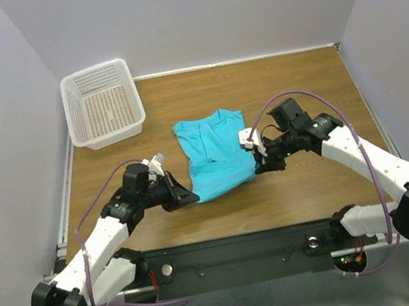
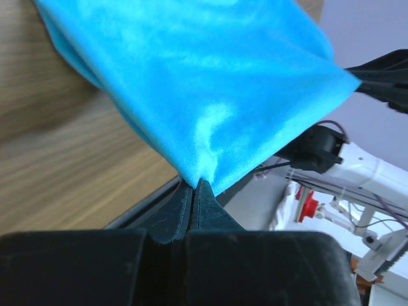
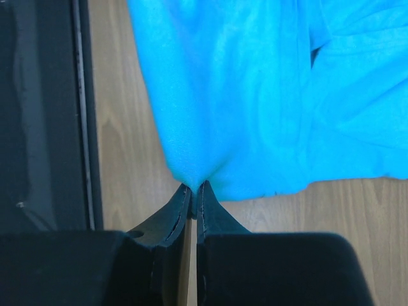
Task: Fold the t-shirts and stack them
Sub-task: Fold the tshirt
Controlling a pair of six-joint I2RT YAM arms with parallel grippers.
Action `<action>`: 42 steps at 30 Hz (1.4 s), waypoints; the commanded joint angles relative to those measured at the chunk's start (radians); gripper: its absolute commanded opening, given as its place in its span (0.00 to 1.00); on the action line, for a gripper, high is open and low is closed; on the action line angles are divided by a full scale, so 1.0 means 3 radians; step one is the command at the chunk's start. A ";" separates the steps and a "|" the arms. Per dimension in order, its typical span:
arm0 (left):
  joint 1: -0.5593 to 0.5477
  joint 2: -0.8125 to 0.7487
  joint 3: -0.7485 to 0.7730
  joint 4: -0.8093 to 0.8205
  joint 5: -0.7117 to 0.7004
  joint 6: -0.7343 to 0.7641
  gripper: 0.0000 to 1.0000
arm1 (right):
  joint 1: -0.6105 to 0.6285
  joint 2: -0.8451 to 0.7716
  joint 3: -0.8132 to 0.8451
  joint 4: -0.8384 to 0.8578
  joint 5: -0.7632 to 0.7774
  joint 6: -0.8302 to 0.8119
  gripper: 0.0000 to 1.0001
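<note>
Student: Step shown, and position of the t-shirt (image 1: 213,155)?

Legend: The turquoise t-shirt is laid at the middle of the worktop (image 1: 294,78), collar (image 1: 220,117) towards the far side, already narrowed lengthwise. A fold from hem to collar is judged to be in hand. The hem (image 1: 223,191) nearest the arm bases is gripped at both ends.

Student: State of each hand?

Legend: The left hand (image 1: 188,197) is clamped on the near-left corner. In the left wrist view the fingers are seen pressed together, with a peak of cloth pinched between the tips and raised off the wood. The right hand (image 1: 258,166) is clamped likewise on the near-right corner, as confirmed in the right wrist view.

Student: Requirement of the next move?

Legend: The hem is probably to be lifted and carried over to the collar. Both corners should be kept level and evenly spaced, so that a straight crease is formed. The cloth looks soft and smooth, so slipping from the tips or sagging at mid-hem is to be expected.

Student: Surroundings and obstructions?

Legend: A white basket (image 1: 103,105) is placed at the far-left corner, well apart from the garment. Nothing is seen lying between hem and collar. No second garment is visible, so stacking cannot be judged.
</note>
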 commanded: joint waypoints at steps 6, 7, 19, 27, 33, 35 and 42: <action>0.0012 0.0085 0.0794 -0.0305 -0.0262 -0.0087 0.00 | 0.0016 0.0172 0.0501 -0.0170 0.0054 0.0025 0.01; 0.0012 0.0167 0.0862 -0.0264 -0.0283 -0.0066 0.00 | 0.0016 0.0279 0.0547 -0.0134 0.0100 0.0040 0.01; 0.0447 0.1323 0.1854 -0.0023 -0.0273 0.0419 0.00 | -0.0352 0.1061 0.1217 0.0286 0.0438 0.0183 0.00; 0.0621 0.1982 0.2273 0.0084 -0.0145 0.0583 0.00 | -0.0510 0.1547 0.1647 0.0352 0.0510 0.0224 0.01; 0.0687 0.2453 0.2595 0.0156 -0.0140 0.0649 0.00 | -0.0587 0.1798 0.1831 0.0383 0.0586 0.0270 0.01; 0.0702 0.2616 0.2672 0.0161 -0.0135 0.0660 0.00 | -0.0618 0.1844 0.1857 0.0398 0.0627 0.0280 0.01; 0.0749 0.2913 0.2963 0.0171 -0.0150 0.0685 0.00 | -0.0664 0.1987 0.1974 0.0460 0.0679 0.0326 0.01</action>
